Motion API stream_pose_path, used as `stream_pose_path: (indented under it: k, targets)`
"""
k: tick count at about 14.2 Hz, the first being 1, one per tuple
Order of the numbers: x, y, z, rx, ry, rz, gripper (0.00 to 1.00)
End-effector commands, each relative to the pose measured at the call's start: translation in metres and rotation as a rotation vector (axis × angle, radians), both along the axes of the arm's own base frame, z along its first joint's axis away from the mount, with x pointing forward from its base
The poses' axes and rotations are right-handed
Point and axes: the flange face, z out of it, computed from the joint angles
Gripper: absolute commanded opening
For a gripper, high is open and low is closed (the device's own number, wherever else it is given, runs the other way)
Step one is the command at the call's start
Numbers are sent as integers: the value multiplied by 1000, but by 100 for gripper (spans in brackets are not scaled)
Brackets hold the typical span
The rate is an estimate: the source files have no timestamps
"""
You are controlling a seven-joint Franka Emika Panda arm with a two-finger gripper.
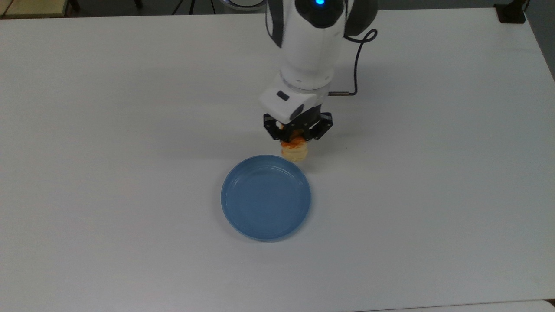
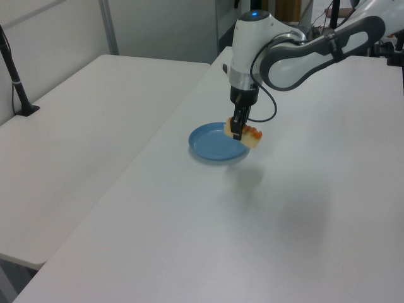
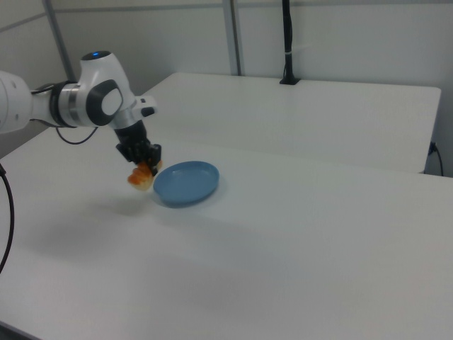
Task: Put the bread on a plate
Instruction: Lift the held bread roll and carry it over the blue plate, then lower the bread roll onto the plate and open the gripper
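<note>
The gripper [image 1: 297, 133] is clamped on the bread [image 1: 295, 150] — a small pale-yellow bun with orange-brown glazed bumps, held clear of the matte white table [image 1: 130, 130]. In the top view it hangs just beyond the raised rim of the plate [image 1: 266, 197] — round, shallow, smooth blue plastic.

White arm [image 1: 310, 47] w/ dark grey joints, blue LED, black cable, black pincer [image 1: 297, 132].
</note>
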Motion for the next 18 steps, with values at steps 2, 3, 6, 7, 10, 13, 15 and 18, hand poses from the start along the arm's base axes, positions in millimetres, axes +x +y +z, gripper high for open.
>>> stream_pose_path:
  k: [2, 3, 6, 7, 10, 13, 15, 18]
  targets:
    - [30, -43, 7, -11, -105, -16, 40]
    - [34, -44, 3, -9, -132, -22, 42]
    - [45, -44, -24, -8, -184, -52, 55]
    - [47, -44, -26, -6, -189, -67, 62]
    - [51, -40, -30, -2, -206, -92, 100]
    - [49, -43, -12, 10, -216, -102, 100]
    - [28, -67, 26, 12, -92, -146, 100]
    - [-11, -99, 87, 20, 60, -176, 100]
